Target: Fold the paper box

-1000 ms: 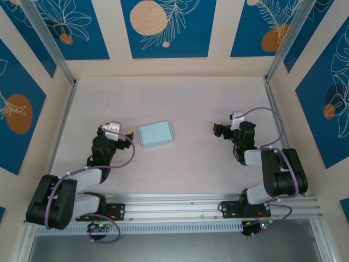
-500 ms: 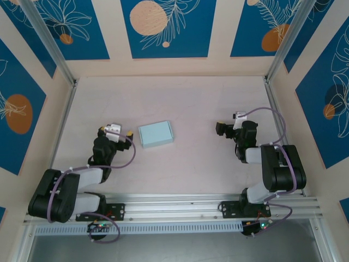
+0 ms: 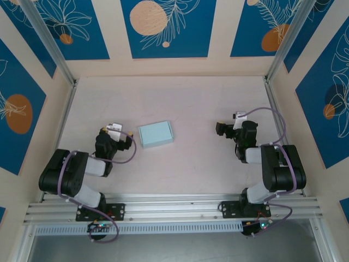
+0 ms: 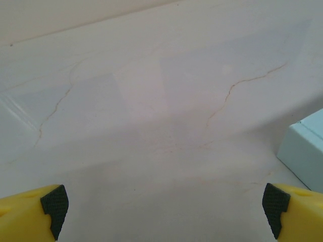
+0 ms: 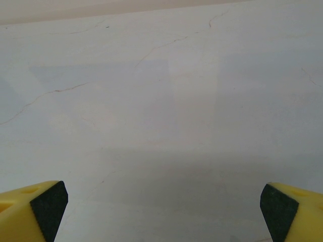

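Blue wall panels point(image 3: 166, 27) with white leaves and orange discs close in the pale, faintly cracked tabletop point(image 3: 185, 98) on three sides.

From the overhead camera, I see the paper box point(image 3: 156, 134) lying flat as a small closed mint-blue block. It sits left of the tabletop's middle, about halfway between the far and near edges, with its long sides slightly skewed to them. The left fingers point(image 3: 129, 133) sit low just beside the box's left end, apart from it and spread wide with nothing between them. The right fingers point(image 3: 220, 130) are well apart from the box, toward the right edge, and point toward the far edge of the tabletop. From up here I cannot judge how far apart they are.

On the left wrist camera, I see the yellow left fingers point(image 4: 48, 214) with their black pads in the two lower corners, fully apart over bare tabletop. A corner of the paper box point(image 4: 305, 151) comes in at the right edge, beyond the right-hand finger and clear of it.

On the right wrist camera, the right fingers point(image 5: 43, 209) are equally wide apart and empty.
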